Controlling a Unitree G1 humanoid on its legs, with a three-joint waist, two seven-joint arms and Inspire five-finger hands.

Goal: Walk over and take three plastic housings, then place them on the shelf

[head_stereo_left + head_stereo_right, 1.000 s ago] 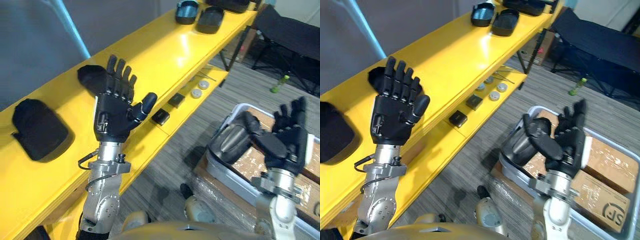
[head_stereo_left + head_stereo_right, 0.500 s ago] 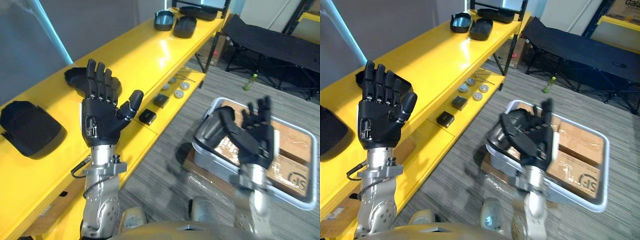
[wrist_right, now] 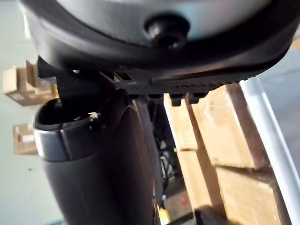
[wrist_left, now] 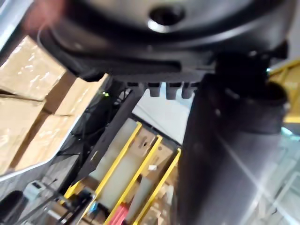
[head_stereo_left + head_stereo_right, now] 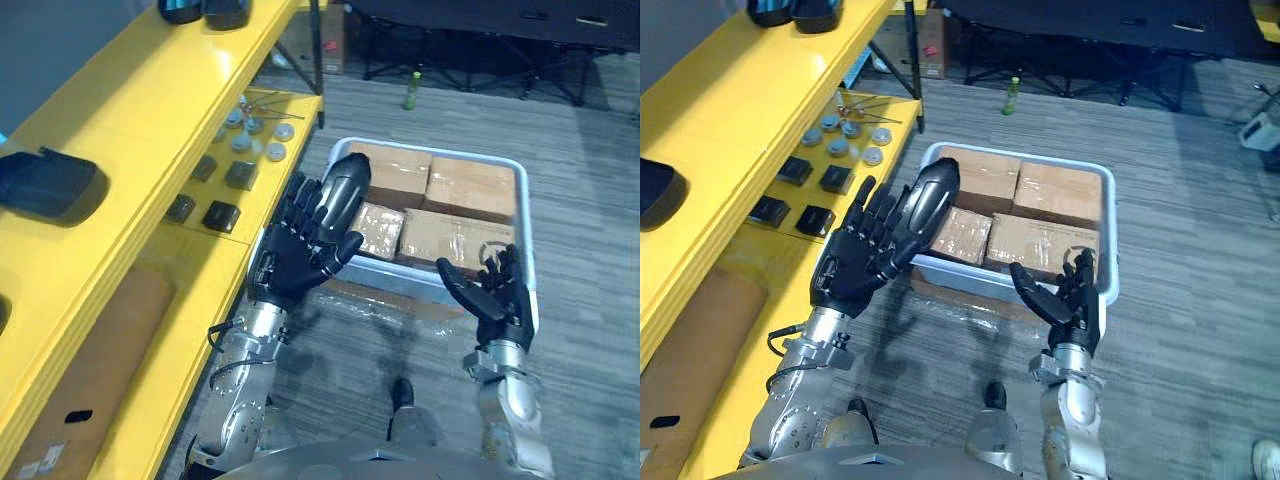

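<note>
A warehouse-like workshop: yellow shelving (image 5: 150, 105), a grey bin (image 5: 430, 150) of cardboard boxes (image 5: 470, 185)

A round logo can be seen on one of the brown tape-wrapped cardboard boxes (image 5: 1040, 240) in the white plastic bin (image 5: 1110, 240) on the right, but no text, number or sign can be read on the long yellow metal shelf (image 5: 720, 110) on the left.

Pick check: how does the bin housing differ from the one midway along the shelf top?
The bin housing stands tilted against the boxes, glossy grey; the shelf housing lies flat and looks black. The open left hand is right by the bin housing; no hand is near the shelf housing. Both are dark rounded shells.
</note>
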